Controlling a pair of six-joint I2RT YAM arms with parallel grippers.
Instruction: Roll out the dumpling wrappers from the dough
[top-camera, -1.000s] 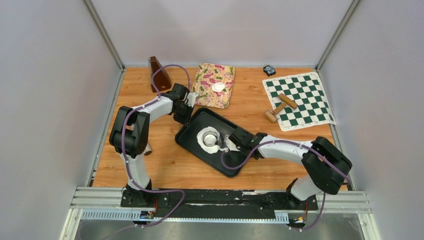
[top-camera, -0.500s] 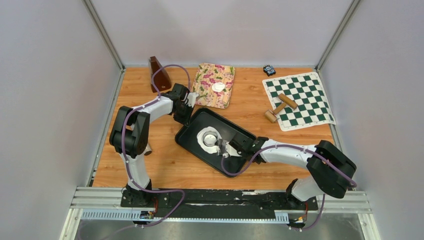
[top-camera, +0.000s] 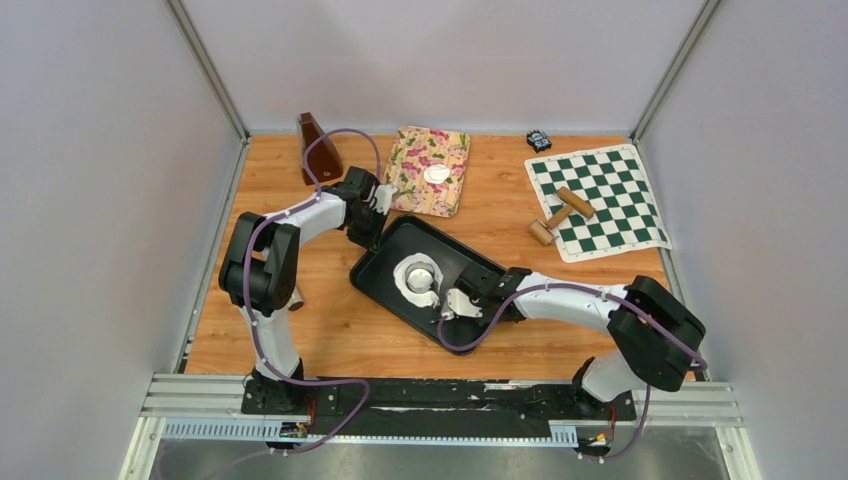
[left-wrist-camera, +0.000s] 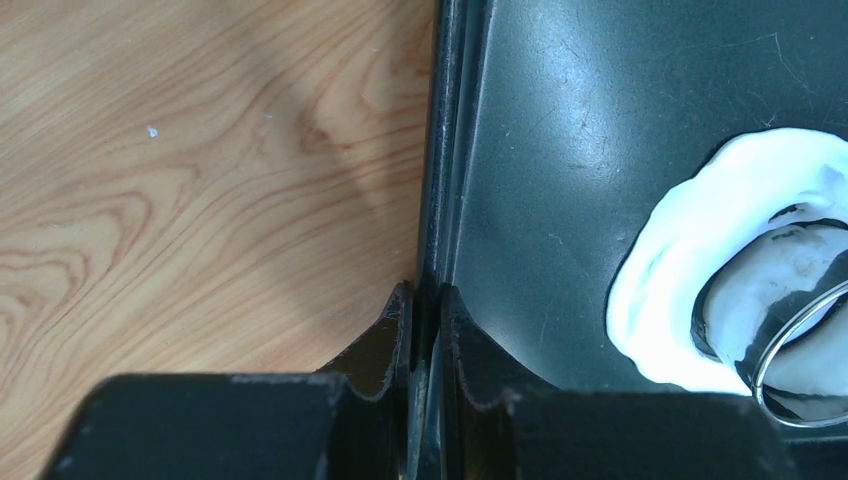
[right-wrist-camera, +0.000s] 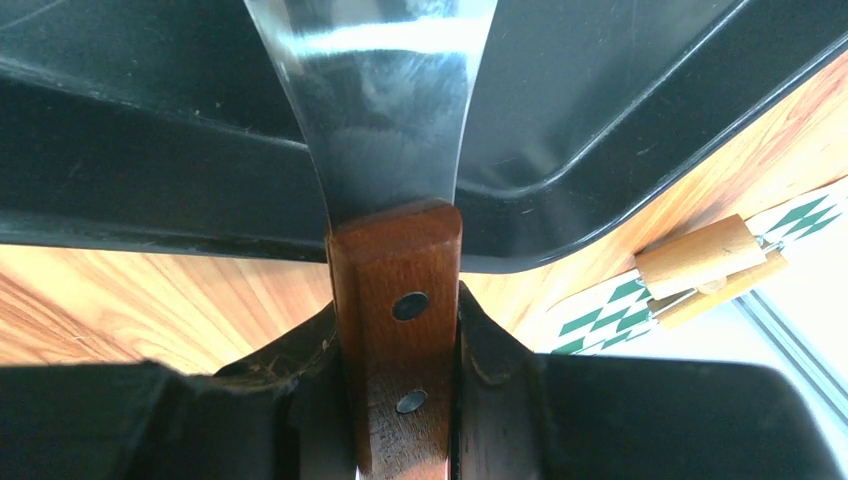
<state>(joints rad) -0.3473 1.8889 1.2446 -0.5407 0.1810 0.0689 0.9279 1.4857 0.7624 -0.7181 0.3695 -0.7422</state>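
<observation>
A black tray (top-camera: 462, 262) holds an irregular white dough sheet (top-camera: 404, 281) with a clear ring cutter (top-camera: 420, 273) standing in it. One round white dumpling wrapper (top-camera: 436, 174) lies on the floral cloth (top-camera: 430, 195). My left gripper (top-camera: 372, 230) is shut on the tray's far-left rim (left-wrist-camera: 440, 150), one finger on each side; the dough (left-wrist-camera: 670, 250) and the cutter (left-wrist-camera: 800, 340) show at the right of the left wrist view. My right gripper (top-camera: 487, 293) is shut on a spatula's wooden handle (right-wrist-camera: 400, 330). Its metal blade (right-wrist-camera: 380, 100) lies low over the tray (right-wrist-camera: 620, 120), beside the dough.
A checkered mat (top-camera: 600, 200) at the back right carries a wooden rolling pin (top-camera: 560, 213), which also shows in the right wrist view (right-wrist-camera: 700, 258). A brown metronome (top-camera: 319, 148) stands at the back left. A small dark object (top-camera: 539, 139) lies by the back wall.
My right gripper has drawn the spatula back from the dough toward the tray's near edge, the blade swinging lower and left. The left arm, tray and dough have not moved.
</observation>
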